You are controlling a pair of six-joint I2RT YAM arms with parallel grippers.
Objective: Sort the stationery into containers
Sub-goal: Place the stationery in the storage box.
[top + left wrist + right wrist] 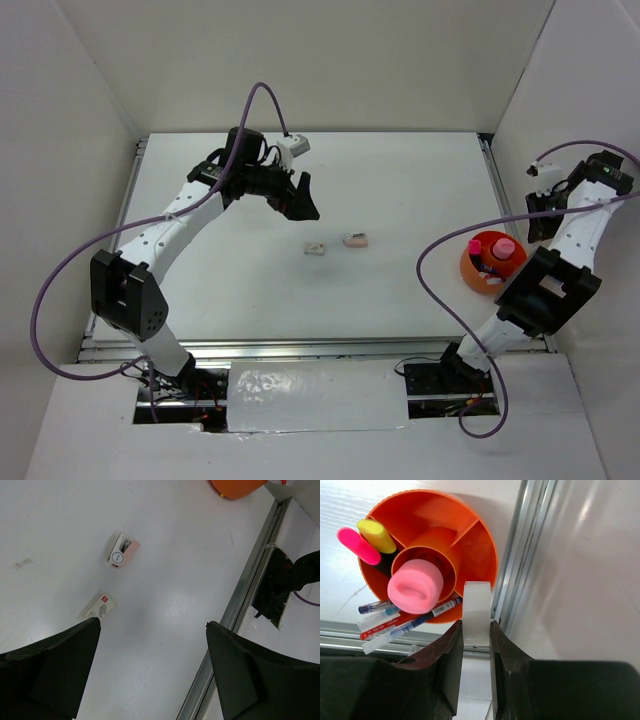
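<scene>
Two small whitish-pink erasers (316, 249) (355, 239) lie on the white table; the left wrist view shows them too (100, 606) (122, 550). My left gripper (300, 197) is open and empty, above and to the left of them (152, 630). The orange cup (490, 262) stands at the right edge. In the right wrist view it (475, 545) holds a pink tube (415, 586), highlighters with yellow (376, 535) and pink (357, 546) caps, and thin pens (395, 622). My right gripper (476, 630) is shut on a whitish rectangular block (477, 610) just over the cup's rim.
A metal rail (520, 570) runs along the table's right edge beside the cup, with the white enclosure wall (580, 580) just beyond. The rail (240, 605) along the table's front edge shows in the left wrist view. Purple cables (440, 250) loop off both arms.
</scene>
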